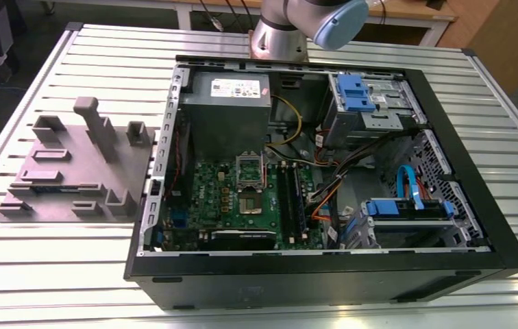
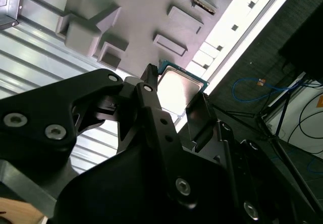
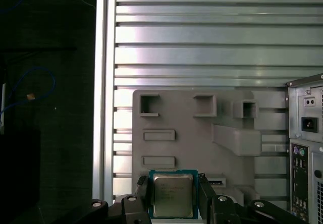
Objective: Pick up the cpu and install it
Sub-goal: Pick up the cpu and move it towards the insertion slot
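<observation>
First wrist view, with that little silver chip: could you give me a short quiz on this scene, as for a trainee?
1. True or false: the small square silver-topped chip lies inside the open black computer case.
2. In the first wrist view, what shows directly behind the chip? A) the grey moulded plastic fixture B) a red cloth C) a wooden shelf
3. Fill in: the black metal pincer is ____ on the chip.
Key: 1 false; 2 A; 3 shut.

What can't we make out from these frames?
- cpu side edges: both wrist views, covered by the jaws.
- cpu underside: faces away in both wrist views.
- Socket pins, bent or not: exterior view, too small.
- Arm: exterior view, cut off by the top edge.
</observation>
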Controlling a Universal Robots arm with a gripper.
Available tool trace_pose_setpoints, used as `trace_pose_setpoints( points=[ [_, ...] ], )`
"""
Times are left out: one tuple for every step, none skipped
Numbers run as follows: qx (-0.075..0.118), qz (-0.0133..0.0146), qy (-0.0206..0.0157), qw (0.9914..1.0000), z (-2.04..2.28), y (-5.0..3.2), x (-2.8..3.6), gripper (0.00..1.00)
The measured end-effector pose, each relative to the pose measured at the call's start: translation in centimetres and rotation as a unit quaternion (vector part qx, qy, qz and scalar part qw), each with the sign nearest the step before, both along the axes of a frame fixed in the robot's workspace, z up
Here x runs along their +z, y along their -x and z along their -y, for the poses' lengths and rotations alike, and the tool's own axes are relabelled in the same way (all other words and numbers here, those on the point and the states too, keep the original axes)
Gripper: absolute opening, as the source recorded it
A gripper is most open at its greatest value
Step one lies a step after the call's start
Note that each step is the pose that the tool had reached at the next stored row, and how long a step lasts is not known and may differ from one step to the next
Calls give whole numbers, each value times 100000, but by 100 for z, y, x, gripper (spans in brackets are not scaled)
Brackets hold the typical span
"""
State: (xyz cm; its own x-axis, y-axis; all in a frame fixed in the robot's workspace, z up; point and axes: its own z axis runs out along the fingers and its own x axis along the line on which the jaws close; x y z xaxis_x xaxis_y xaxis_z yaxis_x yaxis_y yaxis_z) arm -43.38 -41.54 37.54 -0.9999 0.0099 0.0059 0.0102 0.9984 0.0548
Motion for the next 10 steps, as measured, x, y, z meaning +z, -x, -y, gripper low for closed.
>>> trace_pose_setpoints(
  points=[
    [-2,4,-2,100000,0,-2,0,47],
    [-4,3,-2,100000,0,-4,0,47],
    [-3,8,-3,100000,0,-7,-1,47],
    [-5,9,-3,100000,0,-8,-1,47],
    [-5,8,-3,100000,0,-9,-1,47],
    [-3,4,0,100000,0,-11,0,47],
    [-4,6,-2,100000,0,-12,-1,47],
    [-3,5,-2,100000,0,-14,-1,47],
    [-4,7,-4,100000,0,-15,-1,47],
    [-5,4,-2,100000,0,-16,-1,47]
  ],
)
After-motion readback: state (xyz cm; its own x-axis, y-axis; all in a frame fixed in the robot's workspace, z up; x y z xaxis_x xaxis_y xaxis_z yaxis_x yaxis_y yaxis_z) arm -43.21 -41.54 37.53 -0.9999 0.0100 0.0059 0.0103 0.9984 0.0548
